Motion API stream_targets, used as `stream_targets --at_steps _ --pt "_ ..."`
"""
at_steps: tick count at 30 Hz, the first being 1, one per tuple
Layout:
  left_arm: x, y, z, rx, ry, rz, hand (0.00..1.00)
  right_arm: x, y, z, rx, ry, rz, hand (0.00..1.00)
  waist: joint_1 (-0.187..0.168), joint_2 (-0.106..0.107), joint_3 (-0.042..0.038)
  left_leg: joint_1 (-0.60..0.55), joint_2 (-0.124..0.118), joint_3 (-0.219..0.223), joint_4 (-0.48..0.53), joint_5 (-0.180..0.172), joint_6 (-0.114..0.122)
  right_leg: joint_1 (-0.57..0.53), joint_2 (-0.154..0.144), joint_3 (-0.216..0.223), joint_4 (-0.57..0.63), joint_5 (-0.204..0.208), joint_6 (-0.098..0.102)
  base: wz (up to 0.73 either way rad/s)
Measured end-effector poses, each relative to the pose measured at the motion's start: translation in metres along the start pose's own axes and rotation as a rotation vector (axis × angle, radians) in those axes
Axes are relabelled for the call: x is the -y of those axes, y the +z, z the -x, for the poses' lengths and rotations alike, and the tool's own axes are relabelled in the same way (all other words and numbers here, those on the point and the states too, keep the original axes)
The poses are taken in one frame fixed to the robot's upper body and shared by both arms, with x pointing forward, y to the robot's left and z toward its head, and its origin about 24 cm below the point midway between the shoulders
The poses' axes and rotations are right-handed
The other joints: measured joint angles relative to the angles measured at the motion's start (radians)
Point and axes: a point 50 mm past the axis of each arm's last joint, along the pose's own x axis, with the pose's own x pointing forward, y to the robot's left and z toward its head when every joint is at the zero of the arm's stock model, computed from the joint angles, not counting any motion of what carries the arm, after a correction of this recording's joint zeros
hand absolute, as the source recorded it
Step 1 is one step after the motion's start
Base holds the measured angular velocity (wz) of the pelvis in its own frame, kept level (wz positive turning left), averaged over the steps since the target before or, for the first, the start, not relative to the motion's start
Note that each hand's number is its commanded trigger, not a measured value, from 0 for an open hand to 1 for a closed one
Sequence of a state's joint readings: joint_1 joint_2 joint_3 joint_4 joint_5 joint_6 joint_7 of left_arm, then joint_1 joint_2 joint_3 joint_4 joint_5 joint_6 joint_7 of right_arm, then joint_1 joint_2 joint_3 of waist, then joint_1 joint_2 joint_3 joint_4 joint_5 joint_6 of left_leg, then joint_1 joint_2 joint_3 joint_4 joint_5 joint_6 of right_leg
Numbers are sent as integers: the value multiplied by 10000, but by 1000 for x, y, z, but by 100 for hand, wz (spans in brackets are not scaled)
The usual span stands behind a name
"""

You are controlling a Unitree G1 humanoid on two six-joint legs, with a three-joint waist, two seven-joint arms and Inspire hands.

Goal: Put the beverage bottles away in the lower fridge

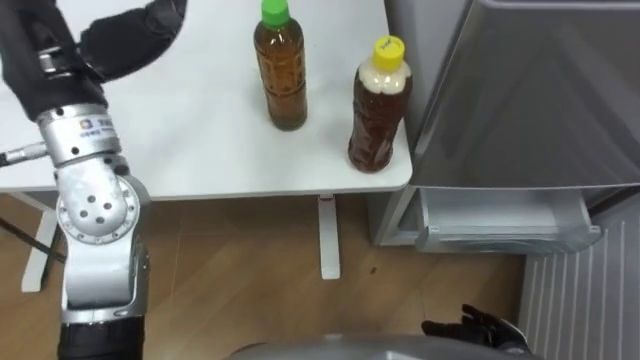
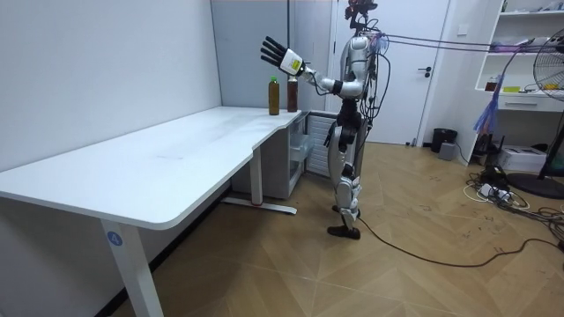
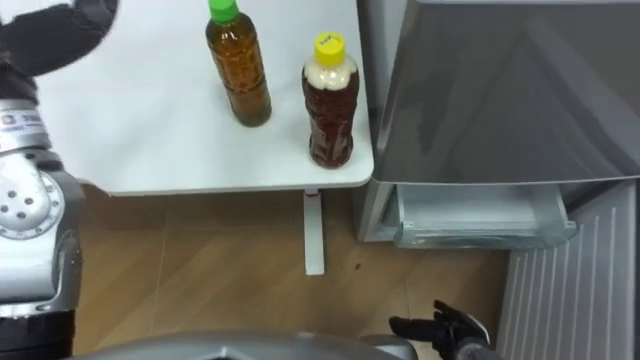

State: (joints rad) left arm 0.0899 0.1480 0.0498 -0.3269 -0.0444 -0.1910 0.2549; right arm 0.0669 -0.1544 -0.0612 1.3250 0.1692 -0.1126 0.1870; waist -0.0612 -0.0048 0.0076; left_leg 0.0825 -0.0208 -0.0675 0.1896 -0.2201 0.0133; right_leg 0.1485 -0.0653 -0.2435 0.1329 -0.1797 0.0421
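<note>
Nearest, low beside the fridge (image 1: 530, 90): right hand (image 1: 478, 328), open or closed cannot be told. Lower drawer (image 1: 500, 222): pulled out. At the table (image 1: 200, 150) edge: yellow-capped bottle (image 1: 380, 105), brown drink, upright, cap up. Just beyond: green-capped bottle (image 1: 280, 70), brown drink, upright. Above the table: left hand (image 2: 275, 51), fingers spread straight.

White desk (image 2: 159, 167) on wood floor (image 2: 397, 277) (door (image 2: 436, 79) behind).

Left hand (image 2: 275, 51) raised, fingers spread; right hand (image 3: 445, 328) low.
</note>
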Motion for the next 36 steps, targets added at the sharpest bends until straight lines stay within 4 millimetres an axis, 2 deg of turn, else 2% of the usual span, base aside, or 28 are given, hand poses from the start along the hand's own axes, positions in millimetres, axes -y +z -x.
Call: stream_targets --at_steps 3,8,19,27,36 --pt "11 -2 1 -305 -994 733 0 -2 3 -1 -10 114 132 0 -1 -17 -1 -5 68 501 -1 0 0 -66 9 156 9 0 0 -8" --pt "18 -3 1 -603 -2059 871 0 -4 6 -2 20 277 177 0 -206 -23 -4 -7 89 624 -2 0 0 -113 27 241 15 1 -2 -8" --pt "31 -4 4 -984 -3618 1031 0 -6 9 -3 -154 357 154 0 -312 -30 -47 7 121 644 -8 0 0 -108 59 276 64 19 -30 -1" --pt "42 -6 9 -1289 -4553 1173 0 -7 14 -4 -78 377 392 0 -496 120 -37 -32 137 641 -25 -3 -2 -129 72 244 54 22 -35 0" --pt "49 -6 11 -1280 -5100 1304 0 -8 16 -5 -65 407 567 0 -519 193 -54 -18 142 640 -46 -2 -3 -123 79 308 30 21 -34 0"
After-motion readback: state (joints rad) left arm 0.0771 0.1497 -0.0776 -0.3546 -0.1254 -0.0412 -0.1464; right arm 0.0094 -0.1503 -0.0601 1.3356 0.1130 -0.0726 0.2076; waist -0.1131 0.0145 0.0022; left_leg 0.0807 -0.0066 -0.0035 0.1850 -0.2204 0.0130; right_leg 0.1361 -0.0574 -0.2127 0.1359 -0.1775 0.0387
